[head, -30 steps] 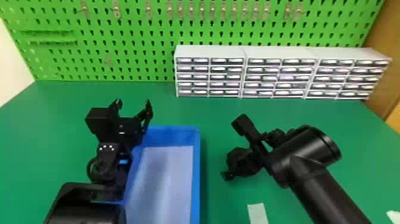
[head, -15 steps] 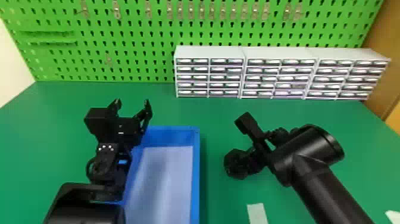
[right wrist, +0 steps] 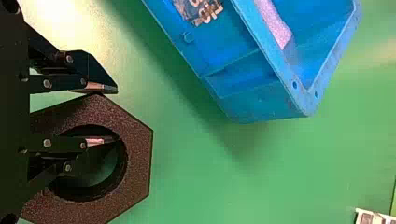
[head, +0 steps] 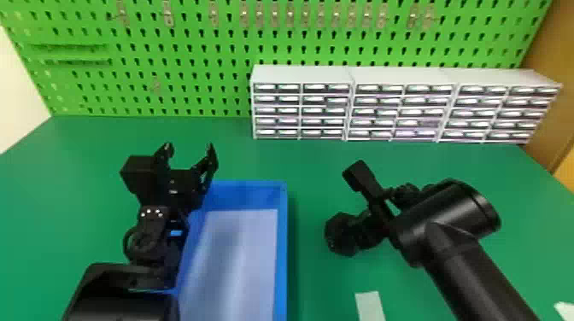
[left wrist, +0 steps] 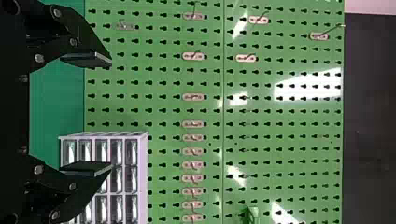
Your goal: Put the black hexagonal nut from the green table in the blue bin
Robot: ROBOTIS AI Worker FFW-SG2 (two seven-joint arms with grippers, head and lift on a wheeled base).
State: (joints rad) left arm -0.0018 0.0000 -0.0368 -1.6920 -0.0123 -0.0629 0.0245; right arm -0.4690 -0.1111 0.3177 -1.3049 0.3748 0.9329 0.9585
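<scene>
Apparently caught: black hexagonal nut (right wrist: 137, 163) pinched at its ring, outside the blue bin (head: 280, 252)

So, the change is at the right gripper (right wrist: 116, 114). In the head view 1.0 s ago, a dark prong jutted out beside the nut; 0.5 s ago and now the outline there is compact and 6-sided, which fits fingers having drawn in. The wrist housing (head: 358, 175) above it has also shifted a little to the robot's right, while the nut has moved only slightly.

In the right wrist view, 1 finger (right wrist: 95, 70) lies against the nut's outer edge and the other sits inside its hole, so the ring wall looks squeezed between the 2. The nut is over the green table (head: 316, 183), to the right of the bin; whether it has left the surface, I cannot tell.

The left gripper (head: 190, 147) is parked by the bin's far left corner, its 2 fingers spread and holding nothing.

For the task, picking up looks nearly settled and delivery remains. The next move calls for a lift above the bin's wall, then a carry left. Held off-centre, the nut could swing or clip the rim.
</scene>
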